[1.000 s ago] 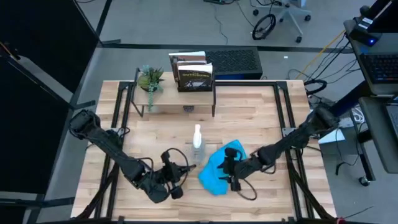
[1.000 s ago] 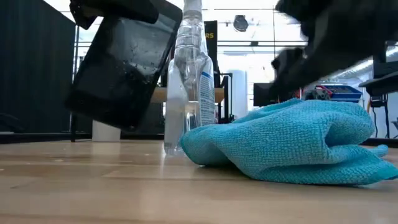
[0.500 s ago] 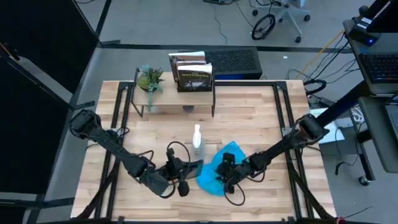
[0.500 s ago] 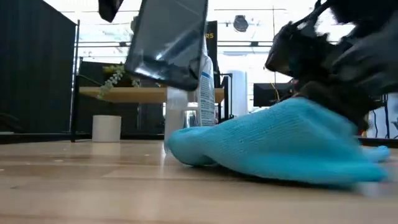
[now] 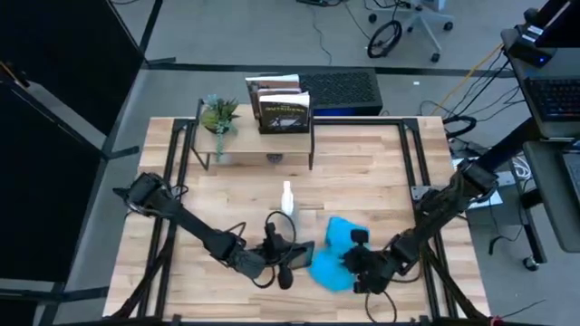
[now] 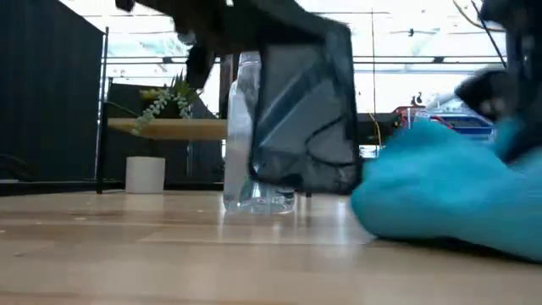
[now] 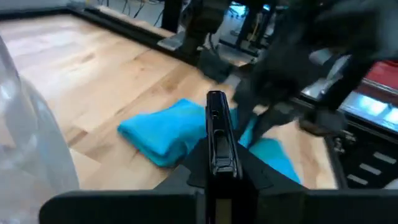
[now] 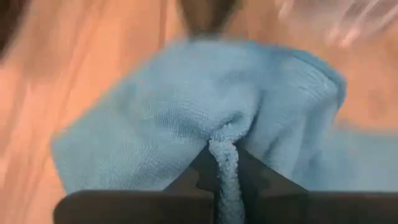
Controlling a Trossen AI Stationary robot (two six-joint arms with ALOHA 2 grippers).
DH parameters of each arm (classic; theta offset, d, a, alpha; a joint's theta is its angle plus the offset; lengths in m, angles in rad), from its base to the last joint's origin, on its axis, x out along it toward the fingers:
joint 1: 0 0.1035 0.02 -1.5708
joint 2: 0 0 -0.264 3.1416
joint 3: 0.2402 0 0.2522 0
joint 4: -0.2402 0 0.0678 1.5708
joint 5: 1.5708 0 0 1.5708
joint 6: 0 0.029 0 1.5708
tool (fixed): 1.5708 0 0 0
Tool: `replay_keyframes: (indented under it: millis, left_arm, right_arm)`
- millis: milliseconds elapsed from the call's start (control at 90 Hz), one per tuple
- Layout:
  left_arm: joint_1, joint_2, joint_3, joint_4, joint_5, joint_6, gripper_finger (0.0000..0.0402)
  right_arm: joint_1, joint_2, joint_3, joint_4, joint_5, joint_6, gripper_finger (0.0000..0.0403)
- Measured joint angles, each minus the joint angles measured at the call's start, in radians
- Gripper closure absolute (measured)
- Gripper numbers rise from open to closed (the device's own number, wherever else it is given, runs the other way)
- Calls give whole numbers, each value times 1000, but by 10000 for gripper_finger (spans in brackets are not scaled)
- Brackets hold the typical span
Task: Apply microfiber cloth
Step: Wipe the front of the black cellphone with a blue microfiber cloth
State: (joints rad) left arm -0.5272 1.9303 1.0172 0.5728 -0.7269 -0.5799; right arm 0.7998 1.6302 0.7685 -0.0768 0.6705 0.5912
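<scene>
The turquoise microfiber cloth (image 5: pixel 333 256) lies bunched on the table's near middle; in the low view the cloth (image 6: pixel 449 195) fills the right side. My right gripper (image 5: pixel 361 264) is at the cloth's right side, shut on it. My left gripper (image 5: pixel 284 260) is just left of the cloth, shut on a black phone (image 6: pixel 309 127), which hangs in front of the clear spray bottle (image 5: pixel 287 201). In the left wrist view the phone's edge (image 7: pixel 216 134) points at the cloth (image 7: pixel 171 130). My left gripper pinches the black phone between its two fingers, which stand on either side of its thin edge (image 7: pixel 217 165). The phone is lifted clear of the table, nearly upright, its face (image 6: pixel 305 110) toward the near edge. My right gripper pinches a raised fold of the cloth (image 8: pixel 224 148) between its two fingers, coming from the table's right side. Several layers gather at the pinch. The cloth's lower part (image 6: pixel 423 233) rests on the table.
The spray bottle (image 6: pixel 246 127) stands upright behind the phone. At the far edge a low shelf (image 5: pixel 263 149) carries a small plant (image 5: pixel 218 115) and books (image 5: pixel 281 104). Bare wooden table (image 5: pixel 208 204) lies to the left and far side.
My right gripper has shut on the cloth and drawn it toward the table's near right, bunching it. My left gripper has carried the phone toward the table's right, close to the cloth, and turned it from tilted to nearly upright.
</scene>
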Motion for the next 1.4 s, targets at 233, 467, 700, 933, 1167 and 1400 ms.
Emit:
replay_keyframes:
  millis: [233,467,700,933,1167,1400]
  left_arm:
    - [44,21,0,31,29,-51,388]
    - [55,21,0,45,36,-42,388]
    - [57,21,0,39,19,-42,388]
    - [58,23,4,85,28,-3,388]
    - [59,23,19,98,28,28,388]
    - [57,21,23,115,38,35,388]
  right_arm:
    - [-30,27,2,329,141,-376,403]
    - [-135,27,4,414,161,-501,403]
    - [-189,29,4,422,101,-502,403]
    - [-178,143,7,557,79,-487,403]
    - [-156,227,8,555,33,-396,403]
    - [-134,172,7,528,50,-461,403]
